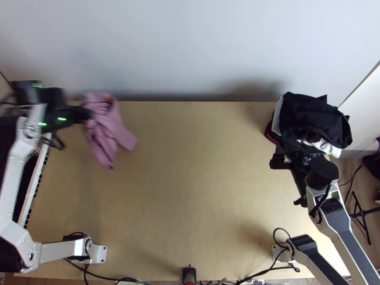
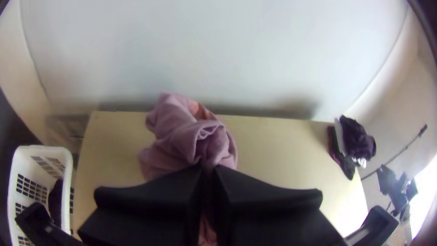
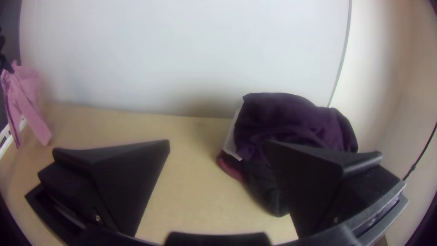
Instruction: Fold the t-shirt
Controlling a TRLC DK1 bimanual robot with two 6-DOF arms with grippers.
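At the table's far left, my left gripper (image 1: 86, 114) is shut on a pink t-shirt (image 1: 108, 127), which hangs bunched with loose ends pointing down. In the left wrist view the left gripper (image 2: 208, 171) pinches the crumpled pink cloth (image 2: 177, 136), and a reddish patch shows among its folds. My right gripper (image 1: 285, 164) is at the right side of the table, just below a clothes pile. In the right wrist view the right gripper (image 3: 218, 148) stands open, its fingers wide apart with no cloth held between them; the pink t-shirt (image 3: 26, 98) hangs far off.
A pile of dark clothes (image 1: 311, 118) with white and maroon pieces lies at the table's far right corner. A white basket (image 2: 38, 182) with dark cloth inside stands beside the table's left edge. A pale wall (image 1: 190, 47) rises behind the table (image 1: 190, 180).
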